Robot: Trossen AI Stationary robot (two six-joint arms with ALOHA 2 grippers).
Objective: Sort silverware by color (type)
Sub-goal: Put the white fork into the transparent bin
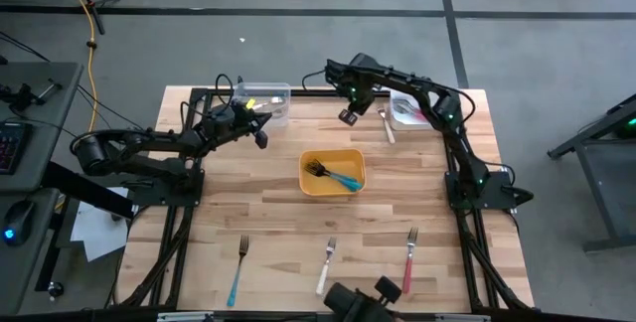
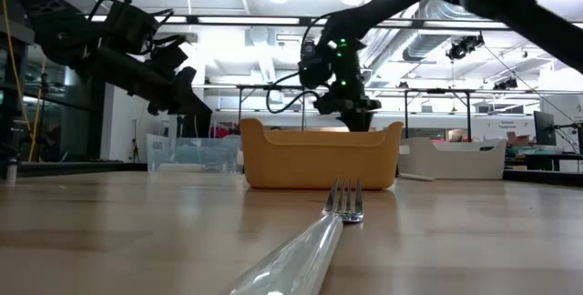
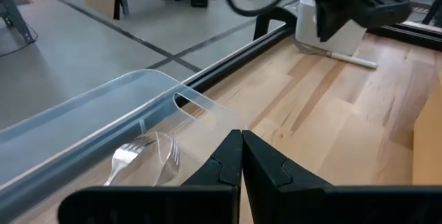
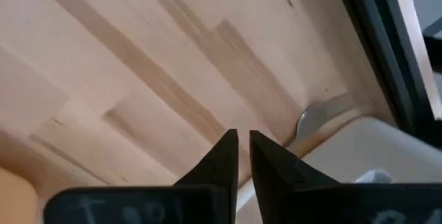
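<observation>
The silverware lies spread out. A blue-handled fork (image 1: 238,267), a white-handled one (image 1: 326,264) and a red-handled one (image 1: 408,260) lie flat near the front edge. Two teal-handled forks lie in the yellow tray (image 1: 332,173). Two clear-handled forks (image 3: 141,156) rest in the clear bin (image 1: 263,98). Another fork (image 1: 386,123) lies beside the white bin (image 1: 407,111). My left gripper (image 3: 242,137) is shut and empty, level beside the clear bin. My right gripper (image 4: 243,141) hangs above bare table left of the white bin, pointing down, its fingers almost together with nothing between them.
The black frame rail (image 3: 228,58) runs along the table's far edge behind both bins. Bare wood lies between the yellow tray and the three front forks. Another dark device (image 1: 363,302) sits at the front edge.
</observation>
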